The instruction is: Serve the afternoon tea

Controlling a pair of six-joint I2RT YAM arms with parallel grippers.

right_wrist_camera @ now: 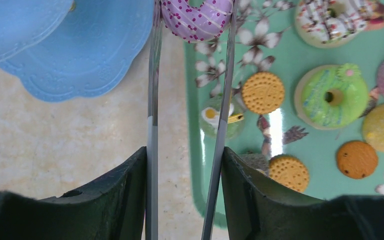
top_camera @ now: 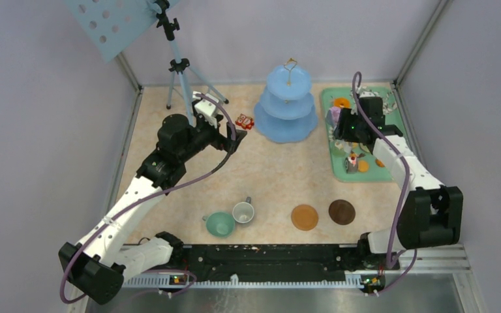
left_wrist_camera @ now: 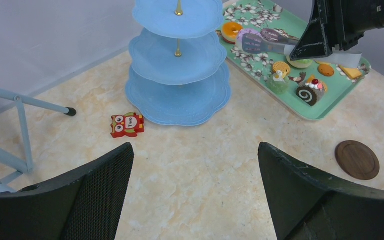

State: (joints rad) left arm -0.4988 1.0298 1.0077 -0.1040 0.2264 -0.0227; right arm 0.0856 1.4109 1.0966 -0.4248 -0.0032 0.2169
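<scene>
Purple donut in tongs over tray edge; blue stand just beside

Two white arms with black joints trail purple cables.

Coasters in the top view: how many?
2: light-brown coaster right of the grey-white cup; dark-brown coaster just right of that, not touching. None apparently hidden.
</scene>
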